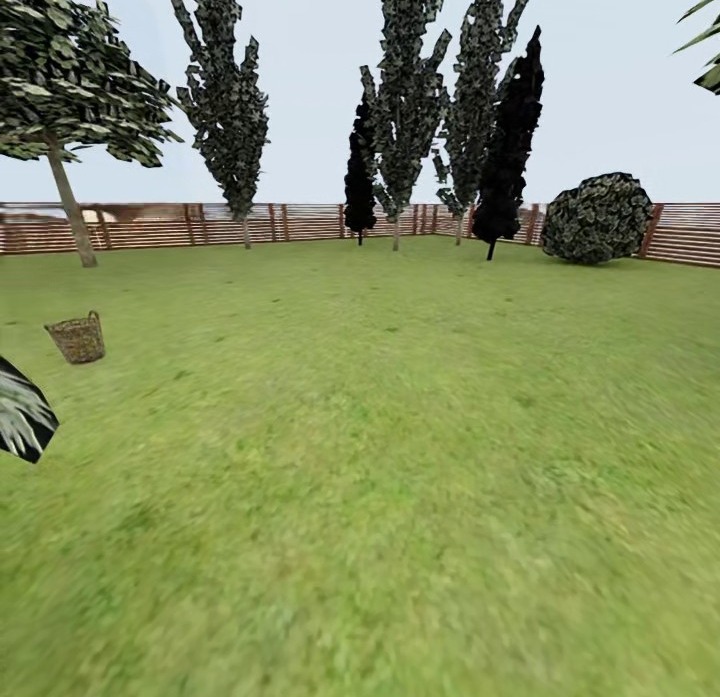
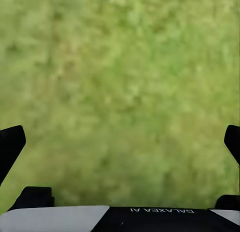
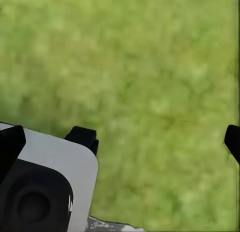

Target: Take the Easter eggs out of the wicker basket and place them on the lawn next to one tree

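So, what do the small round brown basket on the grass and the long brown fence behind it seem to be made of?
The small round brown basket looks like woven wicker: a matt, mottled open-weave wall and a thin loop handle. The long brown fence looks like wood: reddish horizontal slats between upright posts. Both are distant renders, so the finish is uncertain.

The basket (image 1: 77, 338) is open brown wickerwork, rough and matt, standing on the mottled, soft-looking matt grass of the lawn (image 1: 400, 457). The far fence (image 1: 300, 222) is reddish-brown wooden slats, and the tree (image 1: 72, 212) at far left has a pale, dull bare trunk. In the wrist views the left gripper (image 2: 120, 142) and the right gripper (image 3: 120, 139) have smooth black fingers like matt plastic, on smooth white and black casings.
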### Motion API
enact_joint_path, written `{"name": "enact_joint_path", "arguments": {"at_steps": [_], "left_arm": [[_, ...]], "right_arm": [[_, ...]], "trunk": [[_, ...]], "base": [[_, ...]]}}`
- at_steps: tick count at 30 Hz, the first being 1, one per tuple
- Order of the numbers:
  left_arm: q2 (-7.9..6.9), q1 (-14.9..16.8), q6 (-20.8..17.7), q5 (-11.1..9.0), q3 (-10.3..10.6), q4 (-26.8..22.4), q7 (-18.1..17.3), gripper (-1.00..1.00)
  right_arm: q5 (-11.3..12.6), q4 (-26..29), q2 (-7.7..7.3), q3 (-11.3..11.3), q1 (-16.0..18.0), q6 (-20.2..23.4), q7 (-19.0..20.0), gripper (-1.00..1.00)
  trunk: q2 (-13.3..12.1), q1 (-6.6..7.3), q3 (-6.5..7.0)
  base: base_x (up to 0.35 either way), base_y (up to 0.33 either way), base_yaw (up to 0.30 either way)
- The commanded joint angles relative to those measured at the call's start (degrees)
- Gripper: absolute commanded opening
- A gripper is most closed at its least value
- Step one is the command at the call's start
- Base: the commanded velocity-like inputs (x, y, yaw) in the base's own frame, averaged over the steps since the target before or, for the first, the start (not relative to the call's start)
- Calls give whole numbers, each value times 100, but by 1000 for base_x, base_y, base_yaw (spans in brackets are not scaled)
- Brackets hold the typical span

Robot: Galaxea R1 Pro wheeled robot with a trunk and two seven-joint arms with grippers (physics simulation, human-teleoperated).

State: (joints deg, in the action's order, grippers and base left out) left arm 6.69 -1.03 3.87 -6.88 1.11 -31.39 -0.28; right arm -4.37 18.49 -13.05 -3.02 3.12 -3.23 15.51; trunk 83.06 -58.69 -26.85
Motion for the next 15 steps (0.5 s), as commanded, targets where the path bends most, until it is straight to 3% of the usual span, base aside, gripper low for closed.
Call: {"name": "enact_joint_path", "arguments": {"at_steps": [1,15], "left_arm": [[-1,-2,9,-59,12,-5,-3,100],[-1,-2,9,-59,12,-7,-2,100]], "right_arm": [[-46,-4,-4,-25,4,-28,-4,100],[-46,-4,-4,-26,4,-28,-4,100]], "trunk": [[2,-4,-5],[2,-4,-5]], "base": [[335,-111,67],[335,-119,13]]}}
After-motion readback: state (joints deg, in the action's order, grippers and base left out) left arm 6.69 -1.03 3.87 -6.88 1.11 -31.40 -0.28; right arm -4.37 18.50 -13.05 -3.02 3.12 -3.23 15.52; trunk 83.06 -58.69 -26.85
